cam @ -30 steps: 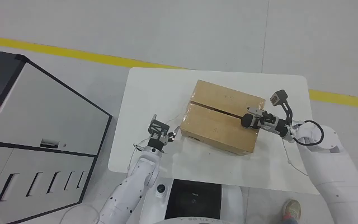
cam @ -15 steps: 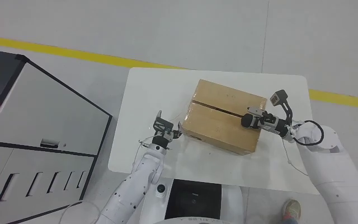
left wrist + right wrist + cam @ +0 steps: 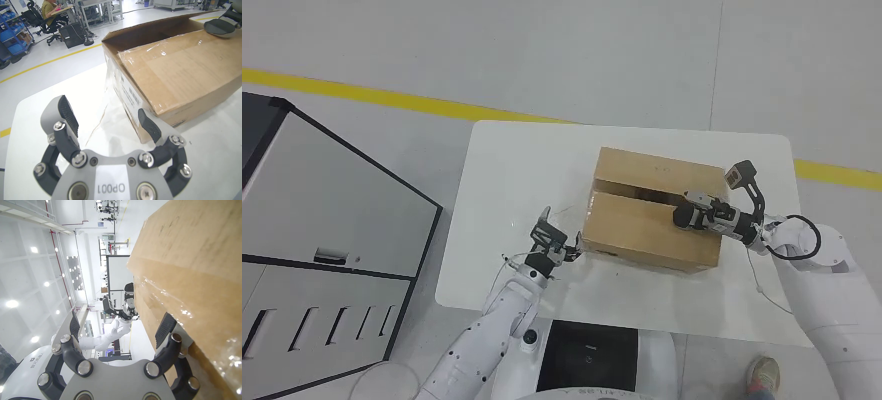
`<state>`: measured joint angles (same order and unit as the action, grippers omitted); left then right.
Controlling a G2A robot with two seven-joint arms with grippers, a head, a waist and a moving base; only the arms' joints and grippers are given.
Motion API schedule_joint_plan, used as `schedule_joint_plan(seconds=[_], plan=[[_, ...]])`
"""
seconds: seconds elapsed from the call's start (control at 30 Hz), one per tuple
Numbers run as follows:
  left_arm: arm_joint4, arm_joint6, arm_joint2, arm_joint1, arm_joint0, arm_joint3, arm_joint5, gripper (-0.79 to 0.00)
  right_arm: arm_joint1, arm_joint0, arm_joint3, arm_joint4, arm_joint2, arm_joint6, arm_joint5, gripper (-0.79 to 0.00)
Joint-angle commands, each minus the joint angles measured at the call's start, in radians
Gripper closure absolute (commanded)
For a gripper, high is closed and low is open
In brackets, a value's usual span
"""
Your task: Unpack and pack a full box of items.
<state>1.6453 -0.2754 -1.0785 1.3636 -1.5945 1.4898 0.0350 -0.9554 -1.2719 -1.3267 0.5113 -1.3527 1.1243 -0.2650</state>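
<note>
A brown cardboard box (image 3: pixel 652 210) lies on the white table (image 3: pixel 502 190), its two top flaps parted by a dark gap. My right gripper (image 3: pixel 687 214) rests on top at the gap's right end, open, one finger (image 3: pixel 164 326) against the near flap (image 3: pixel 189 262). My left gripper (image 3: pixel 562 246) stands open at the box's near-left corner, just off the end wall. In the left wrist view the gripper (image 3: pixel 108 119) faces the box (image 3: pixel 179 75), loose clear tape (image 3: pixel 111 89) hangs on its end, and the right gripper's fingertip (image 3: pixel 219 28) sits on the flap.
A black-framed cabinet (image 3: pixel 322 220) stands on the floor left of the table. A yellow line (image 3: pixel 362 95) crosses the floor behind. Bare table surface lies left of the box and along the front edge (image 3: pixel 602 310).
My left gripper has moved right, up to the box's corner. The box has turned squarer to the table and the gap between its flaps has widened. The right gripper has hardly moved.
</note>
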Motion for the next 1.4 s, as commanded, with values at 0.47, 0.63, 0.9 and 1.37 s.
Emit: schedule_joint_plan(seconds=[0.47, 0.63, 0.9, 1.37], plan=[[-0.004, 0.023, 0.070, 0.004, -0.005, 0.009, -0.064, -0.785, 0.000, 0.000, 0.000, 0.000, 0.000, 0.000, 0.000, -0.785], [-0.002, 0.022, 0.096, 0.008, 0.005, 0.003, -0.059, -0.785, 0.000, 0.000, 0.000, 0.000, 0.000, 0.000, 0.000, -0.785], [-0.017, 0.050, 0.083, 0.003, 0.006, 0.005, -0.082, -0.785, 0.013, -0.045, -0.088, 0.024, -0.053, 0.074, -0.006, -0.785], [-0.289, 0.172, -0.058, -0.015, -0.072, 0.182, -0.099, -0.785, 0.047, -0.130, -0.143, 0.167, -0.294, 0.165, -0.006, -0.785]])
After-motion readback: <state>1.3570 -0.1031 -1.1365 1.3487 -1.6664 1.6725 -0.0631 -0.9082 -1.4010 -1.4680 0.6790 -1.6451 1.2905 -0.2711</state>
